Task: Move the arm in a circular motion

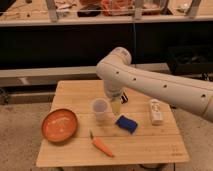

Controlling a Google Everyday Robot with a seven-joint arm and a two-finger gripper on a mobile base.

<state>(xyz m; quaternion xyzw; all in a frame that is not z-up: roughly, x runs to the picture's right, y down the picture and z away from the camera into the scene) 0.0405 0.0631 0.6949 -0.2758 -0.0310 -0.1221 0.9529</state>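
The arm (150, 82) is large, white and glossy, with small dark dots. It reaches in from the right edge over the wooden table (75, 92). It bends at a bulbous joint (116, 62) above the table's back middle, then drops down. The gripper (116, 105) hangs well above the table's middle, just right of a translucent white cup (99, 110) and just behind a blue sponge (127, 123).
An orange bowl (59, 125) sits at the table's left front. A carrot (102, 146) lies near the front edge. A white bottle lies on the right, under the arm. A dark shelf unit (60, 45) stands behind the table.
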